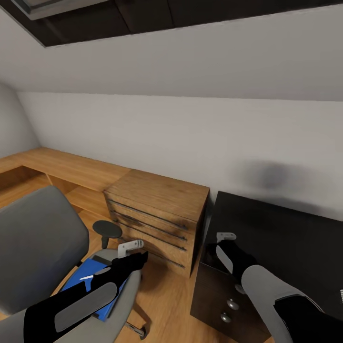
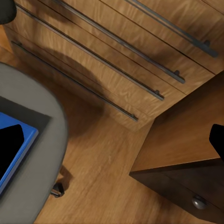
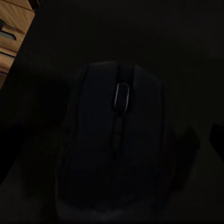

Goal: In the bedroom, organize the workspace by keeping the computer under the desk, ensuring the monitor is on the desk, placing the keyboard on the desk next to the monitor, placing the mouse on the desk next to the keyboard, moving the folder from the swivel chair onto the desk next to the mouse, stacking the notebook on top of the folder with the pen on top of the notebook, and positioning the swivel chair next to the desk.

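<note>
The mouse (image 3: 116, 144) lies on the glossy black worktop (image 1: 286, 228) close under the right end effector (image 1: 224, 237), whose finger state I cannot tell; I judge the step is placing or gripping it, best done by a straight, gentle approach. The swivel chair (image 1: 33, 233) carries the blue folder (image 1: 78, 281) beneath the left end effector (image 1: 129, 247), state also unclear, and the wooden drawer unit (image 1: 157, 214) crowds the gap between.

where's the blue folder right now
In the head view the blue folder lies on the swivel chair seat at lower left, partly under the left arm, beside the wooden drawer unit.
</note>
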Motion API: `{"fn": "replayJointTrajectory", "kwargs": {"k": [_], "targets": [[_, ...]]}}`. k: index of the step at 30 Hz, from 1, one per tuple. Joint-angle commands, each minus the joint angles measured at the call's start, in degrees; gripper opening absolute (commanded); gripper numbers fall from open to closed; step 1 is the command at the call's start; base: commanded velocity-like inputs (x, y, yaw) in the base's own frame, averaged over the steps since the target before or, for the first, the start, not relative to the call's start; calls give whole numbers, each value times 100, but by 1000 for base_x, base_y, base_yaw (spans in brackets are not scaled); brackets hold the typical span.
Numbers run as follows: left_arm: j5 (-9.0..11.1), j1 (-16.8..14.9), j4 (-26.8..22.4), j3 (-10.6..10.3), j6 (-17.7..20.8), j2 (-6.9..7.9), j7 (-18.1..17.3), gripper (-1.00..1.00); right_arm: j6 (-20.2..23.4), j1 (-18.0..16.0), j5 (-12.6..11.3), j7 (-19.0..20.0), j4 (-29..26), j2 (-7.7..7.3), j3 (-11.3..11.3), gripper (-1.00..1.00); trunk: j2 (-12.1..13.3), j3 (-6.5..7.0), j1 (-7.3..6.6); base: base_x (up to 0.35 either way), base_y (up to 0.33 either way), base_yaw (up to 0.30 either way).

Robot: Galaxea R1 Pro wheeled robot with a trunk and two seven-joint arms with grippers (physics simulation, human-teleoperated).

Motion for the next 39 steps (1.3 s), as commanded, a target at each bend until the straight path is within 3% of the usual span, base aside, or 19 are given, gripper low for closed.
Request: {"fn": "replayJointTrajectory", "kwargs": {"k": [1,9,10,39], "targets": [[7,-9,-9,-9,25,3,30,100,69,1,-102,-29,107,-3,49,100,-4,-8,1,0,0,0],[7,-9,-9,-9,25,3,30,100,90,-2,-115,-29,107,-3,49,100,-4,-8,1,0,0,0],[7,-9,-9,-9,25,3,30,100,90,-4,-116,-30,107,-3,49,-100,-4,-8,1,0,0,0],[7,-9,-3,-11,25,3,30,100,74,-17,-116,-21,90,6,49,-100,-4,-8,1,0,0,0]]}}
